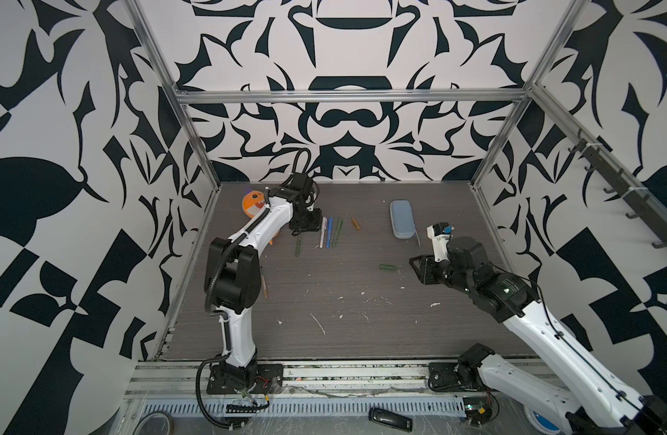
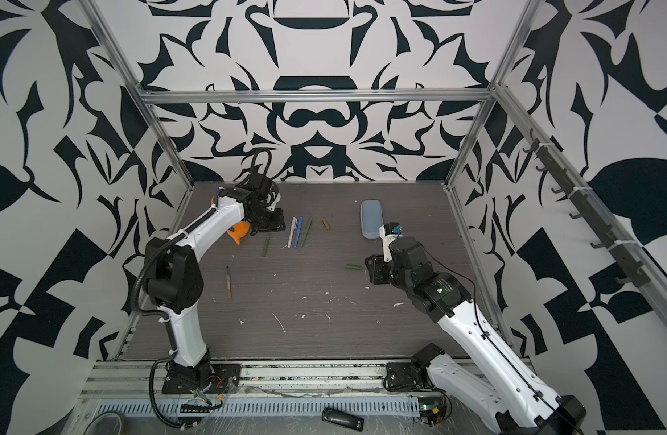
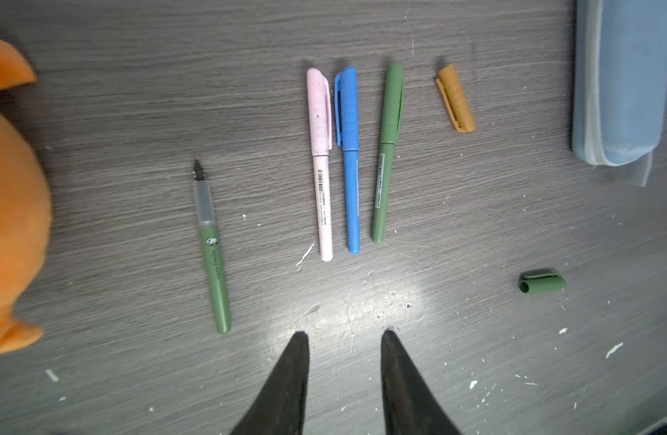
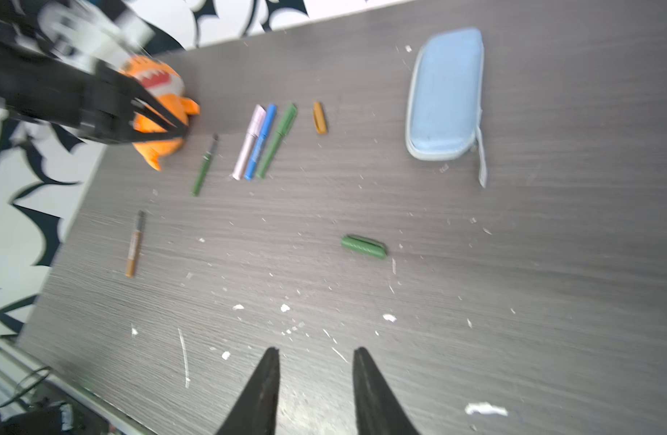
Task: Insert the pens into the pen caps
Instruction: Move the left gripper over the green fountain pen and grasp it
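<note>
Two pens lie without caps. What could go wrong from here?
The uncapped green pen lies close to the orange toy; the left gripper may bump the toy. The orange-brown pen lies near the left arm's elbow, probably an awkward reach. The green cap could skid when nudged.

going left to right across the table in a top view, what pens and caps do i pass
orange-brown pen → uncapped green pen → pink capped pen → blue capped pen → green capped pen → orange-brown cap → loose green cap

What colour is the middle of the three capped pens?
The pen is blue throughout; clearest in the left wrist view.
</note>
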You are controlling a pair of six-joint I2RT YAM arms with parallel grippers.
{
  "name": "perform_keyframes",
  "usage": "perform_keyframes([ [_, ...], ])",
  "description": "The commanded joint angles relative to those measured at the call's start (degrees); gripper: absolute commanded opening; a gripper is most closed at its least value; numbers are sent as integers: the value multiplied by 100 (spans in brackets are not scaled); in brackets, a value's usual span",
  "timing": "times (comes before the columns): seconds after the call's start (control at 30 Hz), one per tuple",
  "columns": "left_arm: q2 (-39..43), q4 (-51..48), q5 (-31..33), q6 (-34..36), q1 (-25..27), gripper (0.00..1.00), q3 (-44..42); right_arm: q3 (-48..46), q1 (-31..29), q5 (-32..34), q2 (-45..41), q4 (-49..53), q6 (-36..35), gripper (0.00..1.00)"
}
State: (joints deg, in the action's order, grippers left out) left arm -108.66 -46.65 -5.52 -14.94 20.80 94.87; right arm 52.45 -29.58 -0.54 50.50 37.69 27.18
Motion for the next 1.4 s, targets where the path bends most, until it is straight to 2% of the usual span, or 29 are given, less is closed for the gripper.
perform_keyframes([
  [0.0,93,30,373,53,-182,34,-429,258,15,442,163,603,166,30],
  [0.13,-108,-326,773,217,-229,32,-472,114,15,492,25,597,365,22],
  [0.43,-828,-581,1207,397,-303,31,-146,-20,14,95,12,332,402,19],
  [0.63,-1277,-695,1252,446,-304,28,-60,-155,14,24,100,143,385,18],
  [0.93,-1456,-600,1330,457,-304,22,-159,-298,21,-78,180,-68,392,16],
  [1.27,-1627,-477,1357,553,-304,22,-286,-238,15,-68,111,-50,429,16],
  [1.37,-1643,-441,1277,582,-304,9,-317,-203,14,-77,101,-17,437,16],
])
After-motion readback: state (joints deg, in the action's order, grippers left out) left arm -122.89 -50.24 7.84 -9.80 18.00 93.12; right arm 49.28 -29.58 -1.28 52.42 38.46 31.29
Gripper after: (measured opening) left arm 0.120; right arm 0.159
